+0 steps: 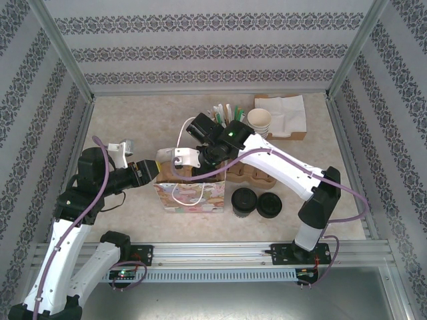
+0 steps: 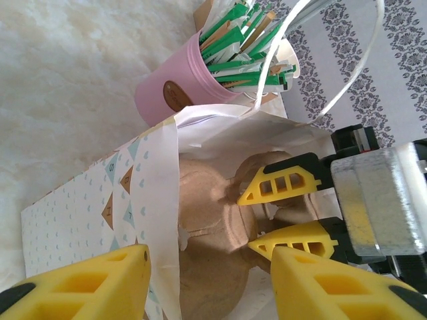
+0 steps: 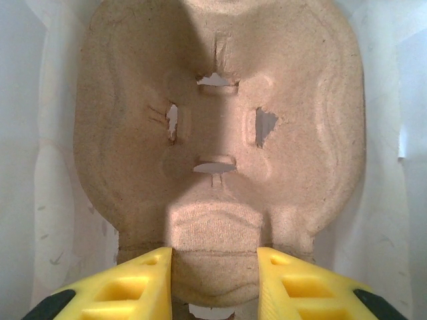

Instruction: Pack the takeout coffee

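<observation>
The takeout coffee (image 1: 244,200), a dark cup under a black lid, stands on the table just right of the patterned gift bag (image 1: 190,195). My right gripper (image 3: 213,280) reaches down into the bag, part open around the end tab of a brown pulp cup carrier (image 3: 220,120) that lies inside it. The left wrist view shows that gripper (image 2: 245,222) at the carrier (image 2: 213,220) too. My left gripper (image 2: 210,267) is open and straddles the bag's left wall (image 2: 160,193), one finger outside and one inside. From above it (image 1: 148,172) sits at the bag's left edge.
A pink cup of green packets and stirrers (image 2: 180,87) stands behind the bag. A stack of lidless cream cups (image 1: 260,122) and a napkin tray (image 1: 287,113) are at the back right. Another pulp carrier (image 1: 252,177) and another black lid (image 1: 270,205) lie right of the bag.
</observation>
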Action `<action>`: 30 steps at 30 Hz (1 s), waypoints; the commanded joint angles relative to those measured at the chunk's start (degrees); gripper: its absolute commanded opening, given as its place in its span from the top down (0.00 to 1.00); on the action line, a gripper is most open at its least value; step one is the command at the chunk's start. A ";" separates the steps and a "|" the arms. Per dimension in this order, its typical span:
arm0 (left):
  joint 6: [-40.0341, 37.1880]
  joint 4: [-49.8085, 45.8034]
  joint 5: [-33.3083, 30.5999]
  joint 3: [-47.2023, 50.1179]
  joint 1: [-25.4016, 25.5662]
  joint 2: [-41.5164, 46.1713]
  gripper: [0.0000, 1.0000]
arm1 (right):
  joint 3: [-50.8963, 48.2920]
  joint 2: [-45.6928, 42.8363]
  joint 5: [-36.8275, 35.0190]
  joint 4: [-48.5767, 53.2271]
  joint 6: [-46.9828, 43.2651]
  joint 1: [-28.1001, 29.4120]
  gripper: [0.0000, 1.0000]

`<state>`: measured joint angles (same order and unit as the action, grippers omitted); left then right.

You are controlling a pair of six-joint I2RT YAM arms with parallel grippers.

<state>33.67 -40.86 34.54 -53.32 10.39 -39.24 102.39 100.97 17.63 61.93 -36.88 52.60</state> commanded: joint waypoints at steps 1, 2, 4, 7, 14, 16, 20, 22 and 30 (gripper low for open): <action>-1.33 2.01 1.31 0.67 -0.38 0.57 0.49 | 1.22 1.42 0.86 2.19 -1.29 -0.17 0.68; -1.24 2.01 1.36 0.68 -0.39 0.57 0.49 | 1.13 1.65 0.61 2.28 -1.35 -0.06 0.68; -1.11 2.11 1.31 0.73 -0.39 0.57 0.49 | 1.15 2.02 0.23 2.59 -1.62 0.13 0.68; -1.14 2.10 1.28 0.71 -0.40 0.55 0.49 | 1.11 2.31 0.15 2.75 -1.62 0.31 0.68; -1.26 1.77 1.32 0.58 -0.44 0.64 0.49 | 1.17 3.33 -0.70 3.11 -1.83 0.67 0.68; -1.24 1.75 1.25 0.59 -0.37 0.73 0.49 | 1.15 3.73 -0.72 3.17 -1.70 0.80 0.68; -1.24 1.75 1.34 0.74 -0.43 0.75 0.49 | 1.51 4.74 -0.96 3.27 -1.61 1.12 0.68; -1.33 1.83 1.37 0.72 -0.39 0.71 0.49 | 1.95 5.22 -1.20 3.58 -1.61 1.28 0.68; -1.33 2.45 1.73 1.16 -0.42 0.76 0.49 | 4.31 7.62 -2.78 6.52 -2.44 1.63 0.68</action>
<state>33.45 -40.58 34.96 -52.86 10.39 -39.09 104.62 107.53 15.99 65.65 -37.98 53.52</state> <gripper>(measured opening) 0.514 0.321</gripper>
